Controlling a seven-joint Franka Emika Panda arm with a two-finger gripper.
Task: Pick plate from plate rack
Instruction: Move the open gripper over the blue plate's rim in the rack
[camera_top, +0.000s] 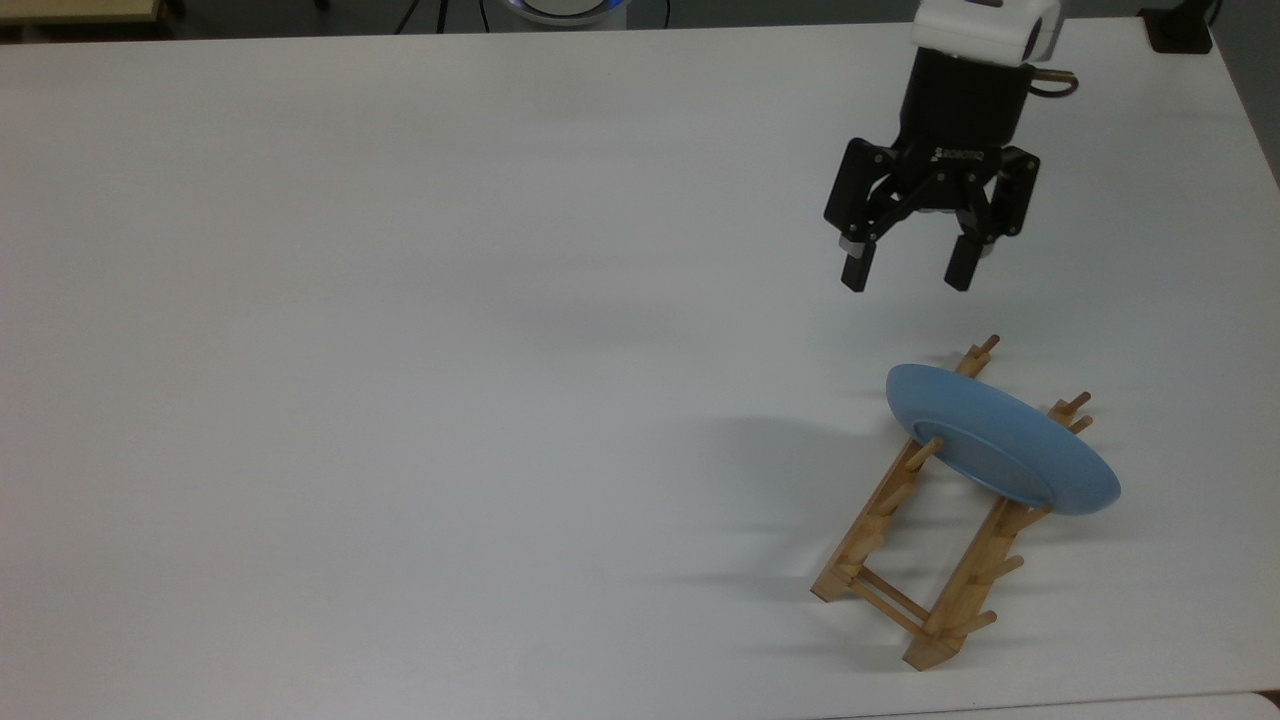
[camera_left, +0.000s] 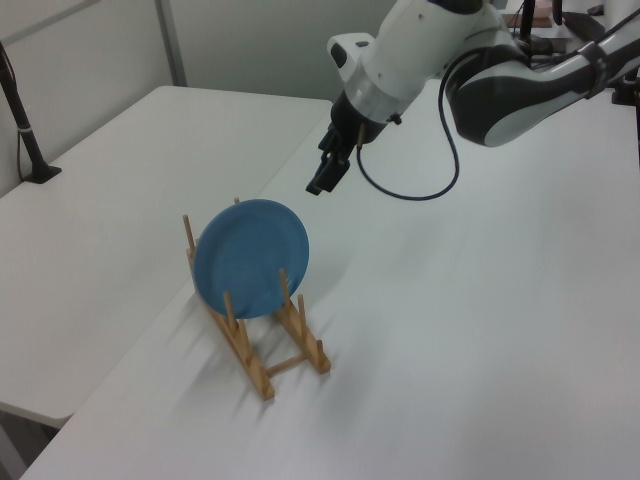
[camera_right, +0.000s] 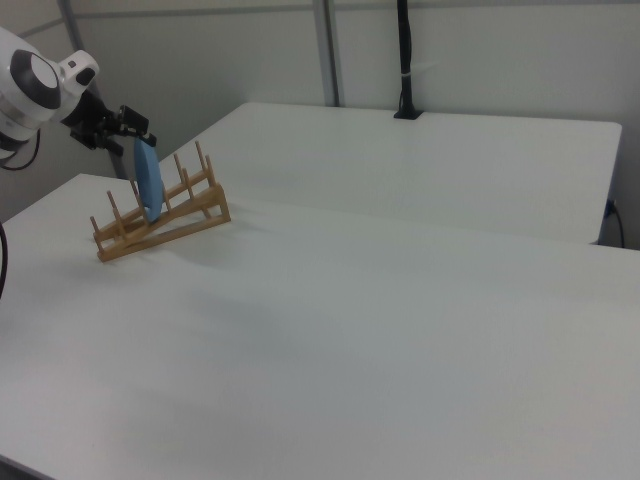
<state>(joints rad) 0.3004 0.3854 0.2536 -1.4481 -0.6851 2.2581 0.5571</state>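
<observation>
Upright between pegs of the plate rack (camera_top: 912, 560), the plate (camera_top: 1000, 440) stands apart from the gripper (camera_top: 908, 272), whose jaws hang spread and empty, seemingly higher up.

Top view: the gripper (camera_top: 908, 271) hangs over the white table (camera_top: 400, 350) with its two black fingers (camera_top: 855, 272) spread apart, nothing between them. Just below it in the top view sits the wooden rack (camera_top: 935, 545), and the blue plate (camera_top: 1000, 440) stands on edge between the pegs at the rack's upper end, leaning a bit. Gripper and plate aren't touching.
</observation>
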